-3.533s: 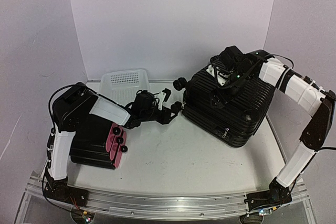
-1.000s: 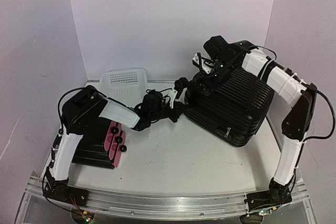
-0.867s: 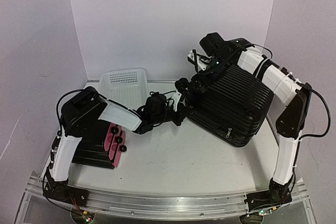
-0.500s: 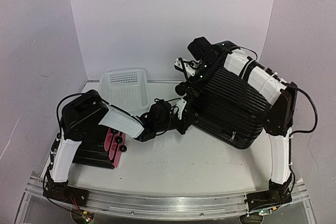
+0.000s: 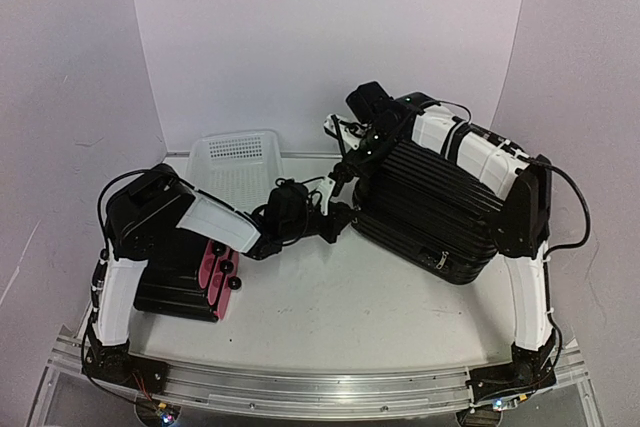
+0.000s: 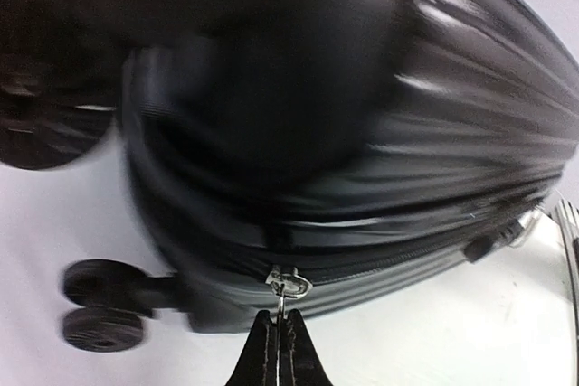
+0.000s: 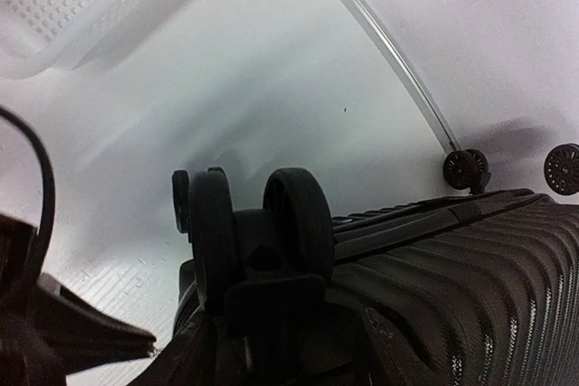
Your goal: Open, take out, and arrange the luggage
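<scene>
At the ribbed black luggage's [image 5: 440, 207] zipper seam, the left gripper [image 6: 276, 350] pinches the zipper pull [image 6: 288, 285]; the right gripper [image 5: 342, 159] (spread impossible to tell) sits by a caster wheel [image 7: 298, 214].

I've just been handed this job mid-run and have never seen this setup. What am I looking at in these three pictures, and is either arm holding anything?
These are two robot arms bolted at the near table edge. The overhead picture looks down from behind them; the other two come from a camera on each wrist. On the table lie the luggage, a ribbed black suitcase, a white basket and a smaller black case with a pink side. The left end effector is shut, pinching the zipper pull on the suitcase's seam. The right end effector reaches over the suitcase; its fingers straddle a wheel, but whether they grip it I cannot tell.
</scene>
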Robot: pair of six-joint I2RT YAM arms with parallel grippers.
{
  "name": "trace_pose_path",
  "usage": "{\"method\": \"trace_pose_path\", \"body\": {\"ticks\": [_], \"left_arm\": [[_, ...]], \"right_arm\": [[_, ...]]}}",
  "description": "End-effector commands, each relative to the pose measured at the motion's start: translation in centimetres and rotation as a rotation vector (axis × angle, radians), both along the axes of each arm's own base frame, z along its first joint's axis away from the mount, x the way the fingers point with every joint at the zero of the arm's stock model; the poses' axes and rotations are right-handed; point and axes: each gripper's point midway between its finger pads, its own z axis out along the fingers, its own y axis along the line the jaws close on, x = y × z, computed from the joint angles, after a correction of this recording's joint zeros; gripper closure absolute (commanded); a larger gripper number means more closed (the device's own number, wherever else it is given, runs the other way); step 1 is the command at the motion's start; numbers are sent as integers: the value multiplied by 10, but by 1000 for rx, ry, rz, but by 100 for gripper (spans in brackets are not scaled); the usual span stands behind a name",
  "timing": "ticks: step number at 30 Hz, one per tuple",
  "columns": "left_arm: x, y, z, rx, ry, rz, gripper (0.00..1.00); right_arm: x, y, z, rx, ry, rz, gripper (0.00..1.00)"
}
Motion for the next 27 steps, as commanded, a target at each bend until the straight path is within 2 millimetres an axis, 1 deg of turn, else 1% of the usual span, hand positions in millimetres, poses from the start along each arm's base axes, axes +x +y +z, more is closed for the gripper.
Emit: {"method": "trace_pose_path", "body": {"ticks": [1,5,7,9,11,13,16,18,23,25,27], "left_arm": [[62,45,23,-32,-1,127,100],[90,53,28,10,-43,172,100],[100,51,30,15,-53,172,100],[110,49,27,28,-50,187,100],[121,48,25,35,-39,205,100],[134,54,21,34,-20,255,100],[150,61,20,-3,21,284,100],[160,64,20,-26,39,306,100],[177,54,26,-87,47,303,100],[182,46,34,-127,55,286,100],[184,38,32,-154,77,263,100]], "right_arm": [[-31,-63,-49,-81,240,-118,50],[-53,-79,-52,-76,333,-71,54],[-64,-81,-53,-81,383,-31,56],[-73,-84,-54,-86,436,-6,58],[-83,-80,-56,-62,485,29,59],[-91,-78,-57,-39,525,46,59],[-104,-70,-59,10,580,79,60],[-108,-69,-61,17,601,88,60],[-117,-58,-59,84,649,124,61],[-117,-54,-57,103,654,121,61],[-116,-49,-53,135,660,113,61]]}}
